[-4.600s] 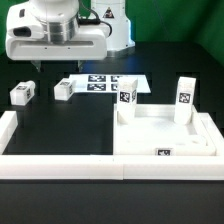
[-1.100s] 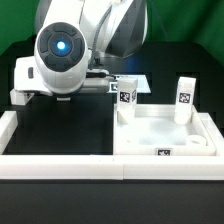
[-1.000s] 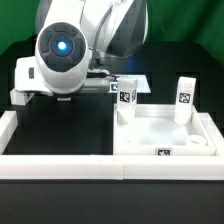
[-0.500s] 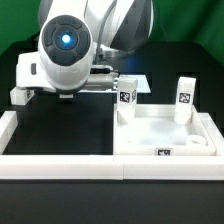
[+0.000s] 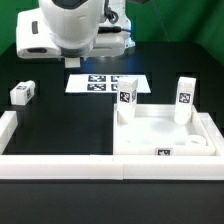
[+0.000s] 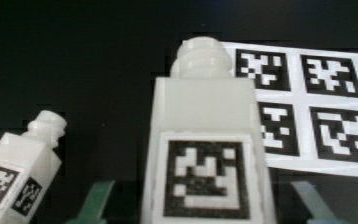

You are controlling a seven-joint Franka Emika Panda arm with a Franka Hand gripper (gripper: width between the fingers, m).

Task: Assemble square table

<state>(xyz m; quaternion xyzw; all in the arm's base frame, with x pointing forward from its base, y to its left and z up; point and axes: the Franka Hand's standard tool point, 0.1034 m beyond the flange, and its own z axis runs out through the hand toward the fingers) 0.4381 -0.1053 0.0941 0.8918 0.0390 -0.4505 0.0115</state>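
The white square tabletop (image 5: 155, 127) lies at the exterior view's right. Two tagged white legs stand upright at its far corners, one (image 5: 127, 99) on the left and one (image 5: 184, 98) on the right. My gripper (image 5: 74, 62) hangs high above the black table, near the marker board (image 5: 103, 82). In the wrist view the gripper (image 6: 206, 206) is shut on a third leg (image 6: 208, 130), whose tag faces the camera and whose threaded tip points away. A fourth leg (image 5: 22, 93) lies on the table at the left and shows in the wrist view too (image 6: 23, 160).
Long white border walls run along the front (image 5: 60, 166) and the left (image 5: 8, 126) of the black table. A marker tag is stuck on the tabletop's near rim. The marker board (image 6: 309, 100) lies beyond the held leg.
The arm has risen from low over the table to well above it. The leg that lay beside the marker board is off the table and in the gripper.
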